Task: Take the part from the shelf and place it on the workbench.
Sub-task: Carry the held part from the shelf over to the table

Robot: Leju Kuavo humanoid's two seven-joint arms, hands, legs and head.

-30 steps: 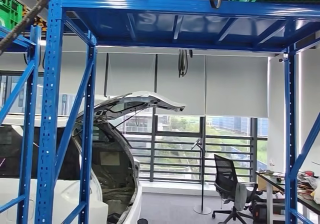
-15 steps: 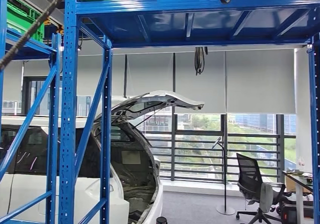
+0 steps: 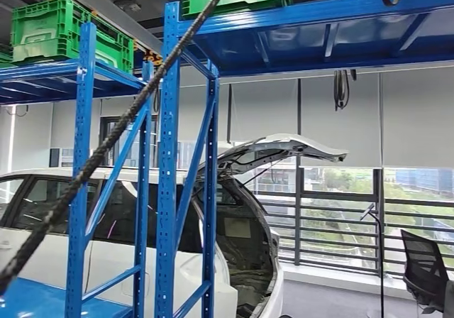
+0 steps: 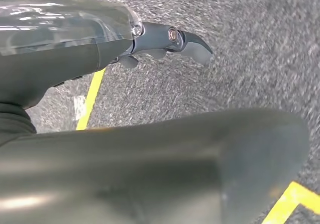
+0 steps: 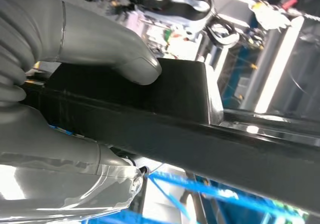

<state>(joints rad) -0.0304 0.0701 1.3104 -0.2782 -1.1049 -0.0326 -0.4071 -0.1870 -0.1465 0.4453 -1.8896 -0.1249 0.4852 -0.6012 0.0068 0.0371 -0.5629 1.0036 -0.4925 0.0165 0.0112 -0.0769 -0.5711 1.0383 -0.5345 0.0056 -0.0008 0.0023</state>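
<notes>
The part (image 5: 181, 99) is a black plastic piece with a blocky raised section on a long dark bar, seen in the right wrist view. My right hand (image 5: 56, 99) grips it, the thumb (image 5: 124, 59) pressing on the raised block and the other fingers under the bar. My left hand (image 4: 75, 59) hangs over the grey floor holding nothing, with a dark finger (image 4: 177, 36) stretched out apart from the thick thumb (image 4: 211, 159). In the head view stands the blue shelf rack (image 3: 167, 155).
Green crates (image 3: 64, 30) sit on the upper shelves. A dark braided rope (image 3: 107, 147) crosses the view diagonally. Behind the rack stands a white car (image 3: 32, 240) with its tailgate (image 3: 284, 147) raised. An office chair (image 3: 423, 268) stands at the right. Yellow lines (image 4: 90, 99) mark the floor.
The whole head view has swung to the left: the rack, car and chair have slid right, and a second rack with green crates has come in at the left.
</notes>
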